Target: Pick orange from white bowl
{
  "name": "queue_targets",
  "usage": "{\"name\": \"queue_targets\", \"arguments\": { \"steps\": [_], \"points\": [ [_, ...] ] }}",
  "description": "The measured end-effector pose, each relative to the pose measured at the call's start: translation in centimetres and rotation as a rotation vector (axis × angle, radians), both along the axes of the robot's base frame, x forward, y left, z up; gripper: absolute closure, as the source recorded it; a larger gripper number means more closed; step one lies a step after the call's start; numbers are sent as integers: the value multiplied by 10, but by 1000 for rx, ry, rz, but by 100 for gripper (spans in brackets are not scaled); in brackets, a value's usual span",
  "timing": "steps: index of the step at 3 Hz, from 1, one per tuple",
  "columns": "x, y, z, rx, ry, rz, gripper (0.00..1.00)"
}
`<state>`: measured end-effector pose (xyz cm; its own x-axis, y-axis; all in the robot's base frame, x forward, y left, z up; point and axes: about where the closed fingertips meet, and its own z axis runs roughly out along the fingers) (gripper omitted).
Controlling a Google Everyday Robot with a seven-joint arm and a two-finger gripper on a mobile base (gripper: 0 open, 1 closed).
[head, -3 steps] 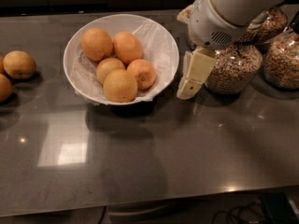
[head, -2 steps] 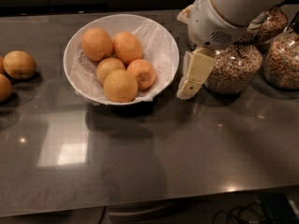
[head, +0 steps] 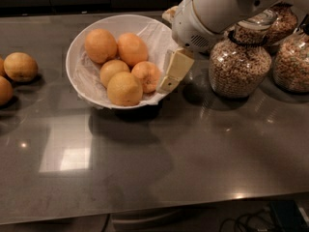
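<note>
The white bowl (head: 77,76) stands at the back middle of the dark counter, lined with crinkled white paper and holding several fruits. The orange (head: 124,88), large and yellowish-orange, lies at the front of the pile. A deeper-orange fruit (head: 132,48) and another big one (head: 100,45) lie behind it, with two smaller ones between. My gripper (head: 169,79) hangs from the white arm (head: 212,13) over the bowl's right rim, next to the rightmost fruit (head: 146,75). It holds nothing that I can see.
Three paler yellowish fruits (head: 20,66) lie on the counter at the far left. Glass jars of grain (head: 239,62) stand to the right of the bowl, under and behind the arm, with another (head: 292,62) at the right edge.
My gripper has moved left from in front of the grain jar to the bowl's right rim. The fruits and the bowl have not moved.
</note>
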<state>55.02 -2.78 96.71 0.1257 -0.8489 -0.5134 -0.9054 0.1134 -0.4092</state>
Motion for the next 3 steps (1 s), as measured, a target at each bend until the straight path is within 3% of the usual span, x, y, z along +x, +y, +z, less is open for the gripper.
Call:
{"name": "queue_targets", "arguments": {
  "steps": [1, 2, 3],
  "points": [
    [20, 24, -13, 61, 11, 17, 0],
    [20, 26, -12, 64, 9, 21, 0],
    [28, 53, -2, 119, -4, 66, 0]
  ]
}}
